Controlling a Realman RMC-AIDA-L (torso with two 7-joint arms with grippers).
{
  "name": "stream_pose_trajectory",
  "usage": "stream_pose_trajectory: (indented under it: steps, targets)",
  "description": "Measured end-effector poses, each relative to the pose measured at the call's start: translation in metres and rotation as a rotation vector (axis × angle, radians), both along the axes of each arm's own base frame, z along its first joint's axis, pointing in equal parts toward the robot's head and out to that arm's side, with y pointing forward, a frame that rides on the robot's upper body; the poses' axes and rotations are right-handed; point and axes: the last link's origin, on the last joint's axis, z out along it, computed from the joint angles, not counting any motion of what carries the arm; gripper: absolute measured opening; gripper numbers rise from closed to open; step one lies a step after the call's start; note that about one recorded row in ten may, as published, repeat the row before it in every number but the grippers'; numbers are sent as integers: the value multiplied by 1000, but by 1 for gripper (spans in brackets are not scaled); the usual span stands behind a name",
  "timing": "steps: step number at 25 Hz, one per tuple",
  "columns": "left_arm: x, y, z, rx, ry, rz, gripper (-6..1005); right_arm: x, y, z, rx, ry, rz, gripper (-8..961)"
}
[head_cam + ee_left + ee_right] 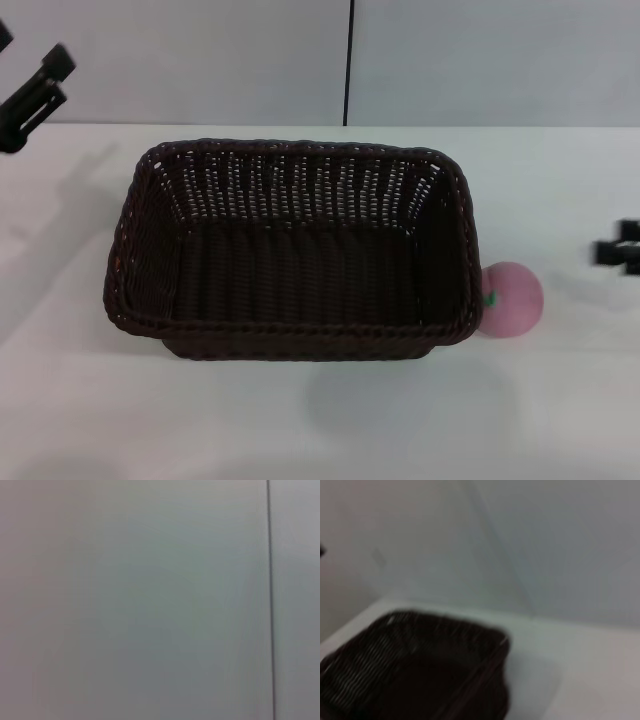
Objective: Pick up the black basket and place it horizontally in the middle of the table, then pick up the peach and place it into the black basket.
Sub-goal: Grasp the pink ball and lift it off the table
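Observation:
The black basket lies lengthwise across the middle of the white table, open side up and empty. It also shows in the right wrist view. The pink peach rests on the table, touching the basket's right end. My left gripper hangs at the far left, above the table and away from the basket. My right gripper shows only at the right edge, to the right of the peach and apart from it. The left wrist view shows only a blank wall.
A grey wall with a dark vertical seam stands behind the table. Bare tabletop lies in front of the basket and at both sides.

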Motion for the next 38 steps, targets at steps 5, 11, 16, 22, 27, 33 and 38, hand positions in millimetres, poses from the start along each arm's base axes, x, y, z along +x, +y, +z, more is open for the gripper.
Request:
stream_pose_trajectory:
  steps: [5, 11, 16, 22, 27, 33, 38]
  targets:
    - [-13, -10, -4, 5, -10, 33, 783, -15, 19, -29, -147, -7, -41, 703]
    - [-18, -16, -6, 2, -15, 48, 783, -15, 32, -38, -161, -20, -168, 691]
    - [-18, -16, -6, 2, -18, 42, 783, -15, 35, -46, -202, -60, -221, 680]
    - [-15, -12, -6, 3, -16, 36, 783, -16, 37, -54, -221, -53, -228, 668]
    - [-14, -9, -6, 2, -16, 33, 783, -17, 41, -63, -240, -77, -218, 657]
    - [-14, -7, -6, 3, -13, 36, 783, -15, 42, -63, -246, -91, -217, 604]
    - [-14, -6, -6, 7, -5, 36, 783, -14, 44, -62, -234, -92, -220, 493]
